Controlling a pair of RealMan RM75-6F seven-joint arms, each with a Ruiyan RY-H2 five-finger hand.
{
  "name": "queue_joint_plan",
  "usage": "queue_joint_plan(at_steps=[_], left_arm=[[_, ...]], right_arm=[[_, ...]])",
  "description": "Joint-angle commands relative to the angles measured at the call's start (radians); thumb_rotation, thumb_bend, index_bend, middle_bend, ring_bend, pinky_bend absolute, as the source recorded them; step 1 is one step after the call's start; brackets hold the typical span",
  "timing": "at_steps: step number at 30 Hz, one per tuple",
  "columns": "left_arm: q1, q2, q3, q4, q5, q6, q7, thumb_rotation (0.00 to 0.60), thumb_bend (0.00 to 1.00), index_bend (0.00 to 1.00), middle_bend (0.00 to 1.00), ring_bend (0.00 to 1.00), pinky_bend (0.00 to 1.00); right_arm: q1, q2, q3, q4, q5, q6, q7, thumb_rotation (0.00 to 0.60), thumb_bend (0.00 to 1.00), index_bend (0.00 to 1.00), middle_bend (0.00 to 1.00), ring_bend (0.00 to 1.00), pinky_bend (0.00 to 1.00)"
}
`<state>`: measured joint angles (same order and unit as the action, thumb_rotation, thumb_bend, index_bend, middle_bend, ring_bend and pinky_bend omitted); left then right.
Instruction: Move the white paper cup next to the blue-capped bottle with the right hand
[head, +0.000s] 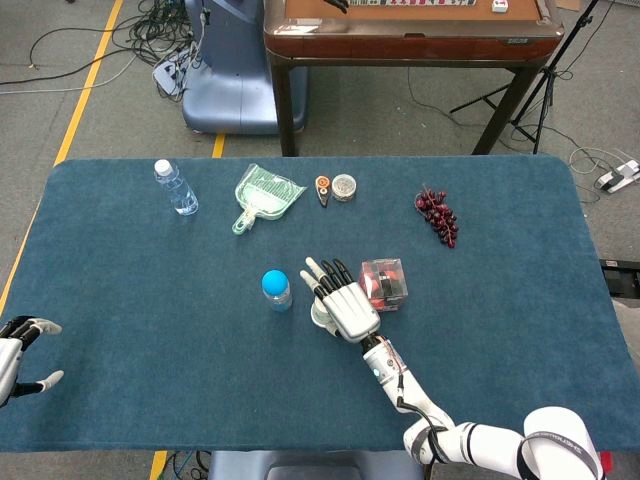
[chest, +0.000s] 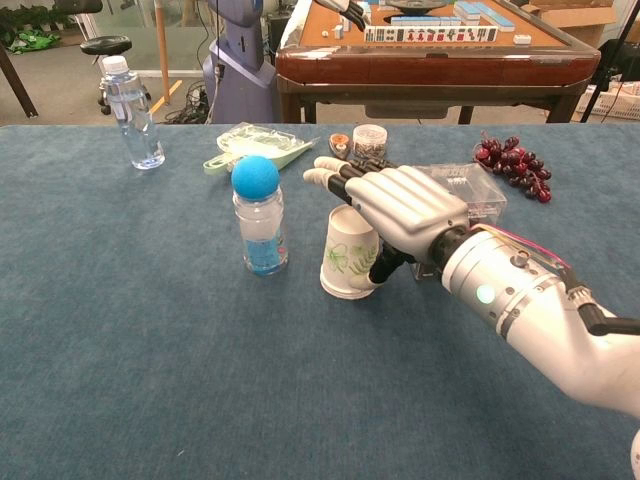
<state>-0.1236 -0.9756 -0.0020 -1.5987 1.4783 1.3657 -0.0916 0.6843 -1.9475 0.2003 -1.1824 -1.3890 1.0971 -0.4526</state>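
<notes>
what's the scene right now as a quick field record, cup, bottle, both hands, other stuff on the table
cup: white paper cup upside down on the blue table, right of the blue-capped bottle, a gap between them
right hand: right hand over the cup, fingers stretched flat above its upturned base, thumb down its right side
left hand: left hand at the table's left edge, holding nothing
other items: clear water bottle, green dustpan, grapes, clear box
</notes>
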Motion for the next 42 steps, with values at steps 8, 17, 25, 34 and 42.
queue_joint_plan(at_steps=[8,17,25,34,42], left_arm=[[0.000,0.003,-0.001,0.000,-0.002,-0.001,-0.005,0.600,0.06,0.35,0.31,0.20,0.43],[-0.001,0.003,0.000,0.001,-0.005,-0.008,-0.003,0.600,0.06,0.35,0.31,0.20,0.43],[-0.001,0.001,0.001,0.000,-0.003,-0.007,0.008,0.600,0.06,0.35,0.31,0.20,0.43],[0.000,0.013,0.003,-0.027,0.004,0.002,0.045,0.600,0.06,0.35,0.31,0.20,0.43],[0.003,0.030,0.006,-0.082,0.028,0.026,0.133,0.600,0.06,0.35,0.31,0.20,0.43]], right_arm=[[0.017,-0.018,0.027,0.047,0.033,-0.007,0.010,0.600,0.00,0.06,0.00,0.00,0.07],[0.011,0.007,0.018,-0.015,0.023,0.013,0.043,0.600,0.00,0.06,0.00,0.00,0.07],[-0.010,0.114,0.013,-0.214,0.018,0.040,-0.027,0.600,0.00,0.06,0.00,0.00,0.07],[-0.052,0.401,0.002,-0.572,0.154,0.032,-0.355,0.600,0.00,0.06,0.02,0.00,0.07],[-0.142,0.678,-0.067,-0.844,0.302,0.129,-0.530,0.600,0.00,0.06,0.03,0.00,0.07]])
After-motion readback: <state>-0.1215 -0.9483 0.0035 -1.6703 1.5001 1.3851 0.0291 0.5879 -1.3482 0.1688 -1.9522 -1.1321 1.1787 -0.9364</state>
